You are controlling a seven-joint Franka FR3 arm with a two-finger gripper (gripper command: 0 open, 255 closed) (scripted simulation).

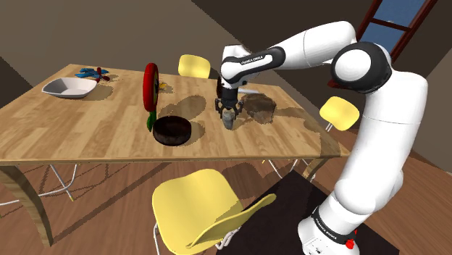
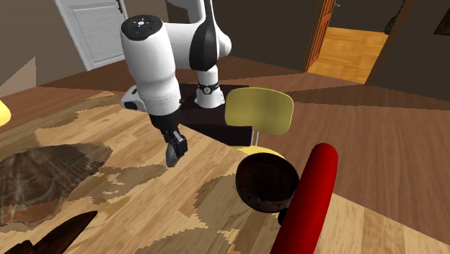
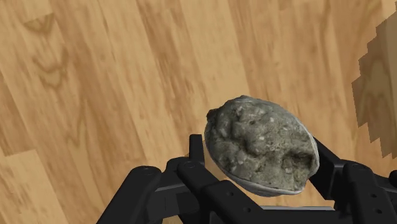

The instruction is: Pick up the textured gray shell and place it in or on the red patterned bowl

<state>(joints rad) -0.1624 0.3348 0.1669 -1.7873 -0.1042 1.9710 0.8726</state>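
A rough, mottled grey shell sits clasped between my two black fingers. My gripper is shut on it, pointing down at the wooden table. In the shoulder view the gripper holds the shell low over the table's near right part; I cannot tell whether the shell touches the wood. The red bowl stands tilted up on its edge, well toward the shoulder view's left of the gripper. In the second exterior view the red bowl rises at the lower right, and the gripper hangs left of it.
A dark round bowl lies between the gripper and the red bowl. A large brown ribbed shell lies just to the right of the gripper in the shoulder view. A white dish and blue-red items sit at the far left corner. Yellow chairs surround the table.
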